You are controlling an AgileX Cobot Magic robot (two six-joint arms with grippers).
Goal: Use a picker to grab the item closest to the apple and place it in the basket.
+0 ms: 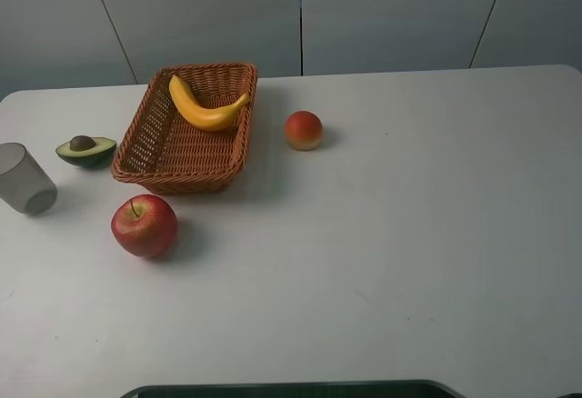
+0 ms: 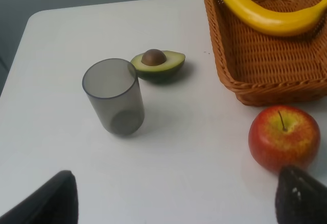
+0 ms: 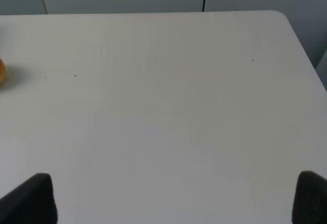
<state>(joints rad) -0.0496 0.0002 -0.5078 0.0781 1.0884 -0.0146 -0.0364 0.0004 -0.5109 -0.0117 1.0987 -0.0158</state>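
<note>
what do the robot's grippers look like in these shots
Only the fingertips show. The left gripper has black fingers with rounded tips, one with a finely textured pad. The right gripper has similar dark, blunt fingers. No cables or markings are visible.

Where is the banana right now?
The banana is lying inside the basket, toward its far end, on the left side of the table in the high view. The apple sits in front of the basket.
</note>
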